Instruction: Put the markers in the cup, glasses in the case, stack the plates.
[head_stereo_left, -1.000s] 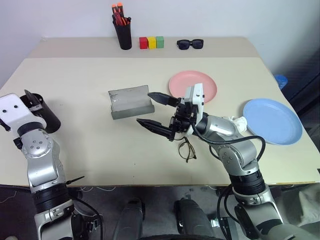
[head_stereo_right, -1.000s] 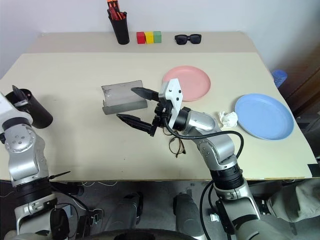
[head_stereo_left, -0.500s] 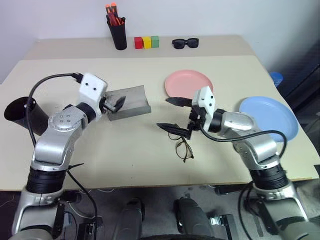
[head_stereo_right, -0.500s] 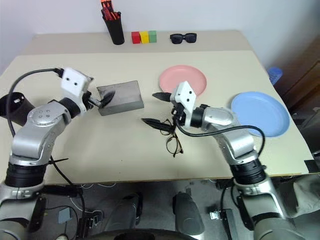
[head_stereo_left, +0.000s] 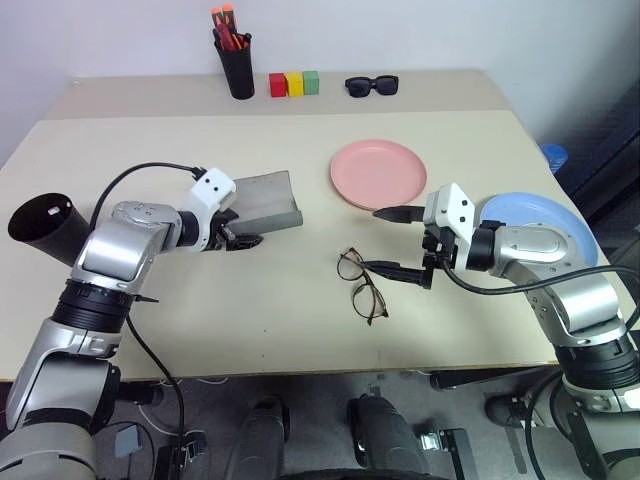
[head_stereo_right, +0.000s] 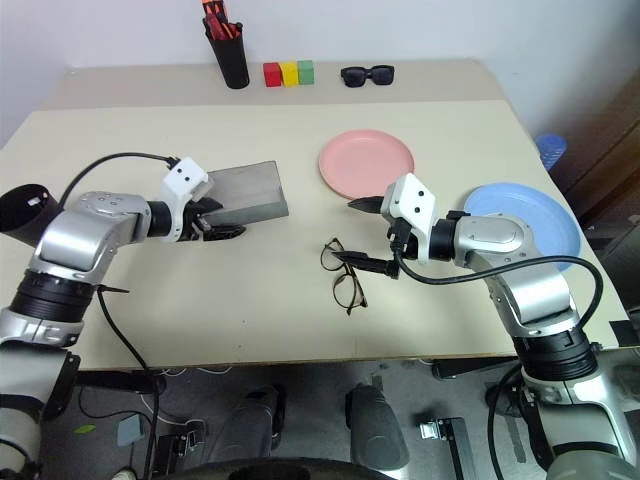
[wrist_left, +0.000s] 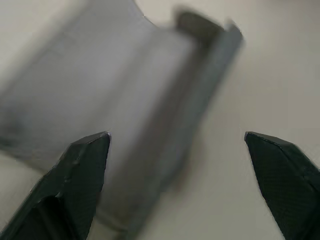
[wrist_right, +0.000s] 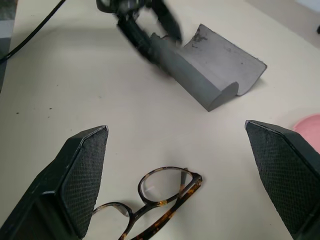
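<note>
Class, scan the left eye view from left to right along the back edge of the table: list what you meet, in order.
black pen holder → red block → yellow block → green block → black sunglasses

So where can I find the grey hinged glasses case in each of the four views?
Left eye view: the grey hinged glasses case lies left of centre, by the left gripper.
Right eye view: left of centre.
Left wrist view: across the upper middle, beyond the fingers.
Right wrist view: upper right of centre.
Shared landmark: the left gripper at the case's end, open.
</note>
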